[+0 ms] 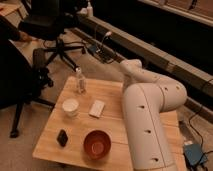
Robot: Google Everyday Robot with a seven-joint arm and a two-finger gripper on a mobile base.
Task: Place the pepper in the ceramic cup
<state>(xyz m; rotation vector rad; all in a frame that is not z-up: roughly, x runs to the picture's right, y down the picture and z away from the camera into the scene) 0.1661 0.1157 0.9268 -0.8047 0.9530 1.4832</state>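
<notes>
The white ceramic cup (70, 106) stands upright on the left part of the wooden table (112, 90). The pepper does not show in this view. The big white arm (147, 115) rises over the table's right side and bends at a joint near the far edge. My gripper is not in view; only the arm's links show.
A clear bottle (80, 81) stands at the table's far left. A flat white block (97, 108) lies right of the cup. A small black block (62, 137) and an orange bowl (97, 144) sit near the front. A black office chair (50, 25) stands behind.
</notes>
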